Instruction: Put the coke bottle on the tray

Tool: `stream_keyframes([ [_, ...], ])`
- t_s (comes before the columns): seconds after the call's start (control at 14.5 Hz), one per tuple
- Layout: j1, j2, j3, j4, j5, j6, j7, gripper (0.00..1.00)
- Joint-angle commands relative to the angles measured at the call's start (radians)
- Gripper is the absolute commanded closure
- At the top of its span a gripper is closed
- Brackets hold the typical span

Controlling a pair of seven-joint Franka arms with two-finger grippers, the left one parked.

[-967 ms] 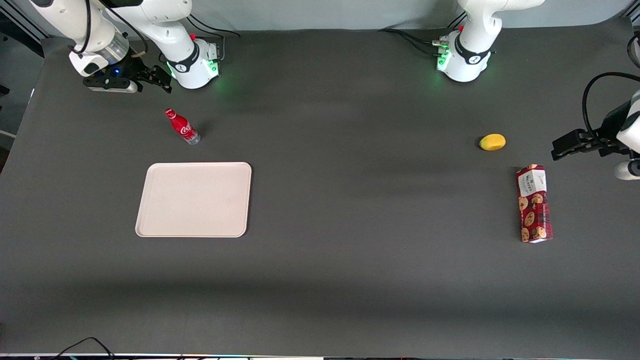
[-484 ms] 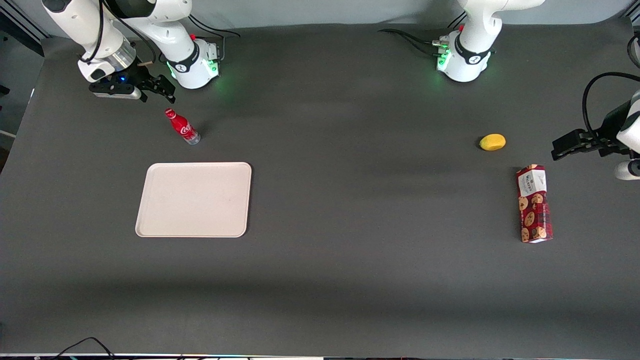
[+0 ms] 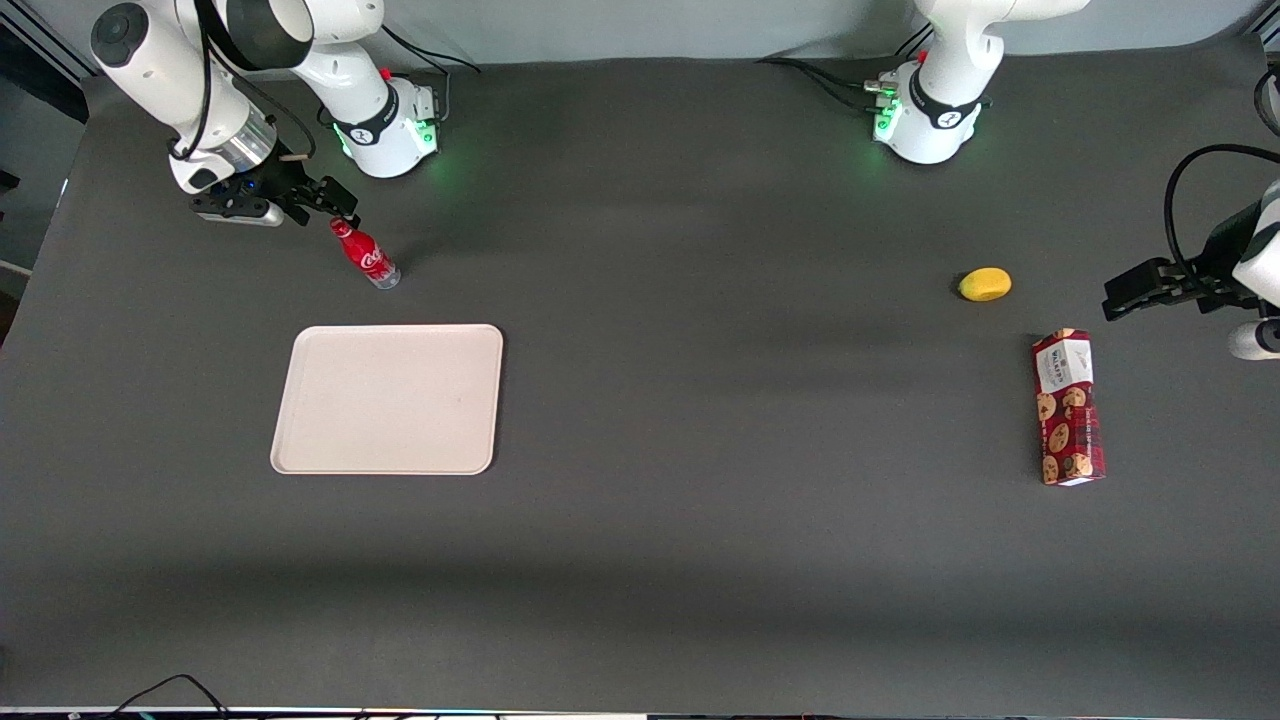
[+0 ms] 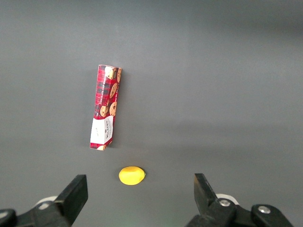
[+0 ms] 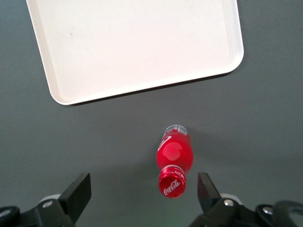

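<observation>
Right wrist view shows the end effector [image 5: 143,194] spread wide, empty, above the coke bottle [image 5: 174,158]. That bottle stands on the desk [image 3: 700,300], at 12 o'clock from the tray [image 3: 388,398]. It looks tall and thin, so a bump could probably tip it.

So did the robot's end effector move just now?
Yes. The end effector has come closer to the standing coke bottle, now just above its cap, fingers open.

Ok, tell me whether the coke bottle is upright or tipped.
Upright: the coke bottle stands on its clear base, cap up, on the table. The open gripper hovers above it.
</observation>
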Motion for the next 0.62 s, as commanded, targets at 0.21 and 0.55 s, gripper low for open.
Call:
stream_keyframes([
  [0.21,-0.001,0.014,-0.006,-0.077,0.028,0.118,-0.016,0.00],
  [0.55,-0.004,0.100,-0.008,-0.077,0.042,0.175,-0.012,0.00],
])
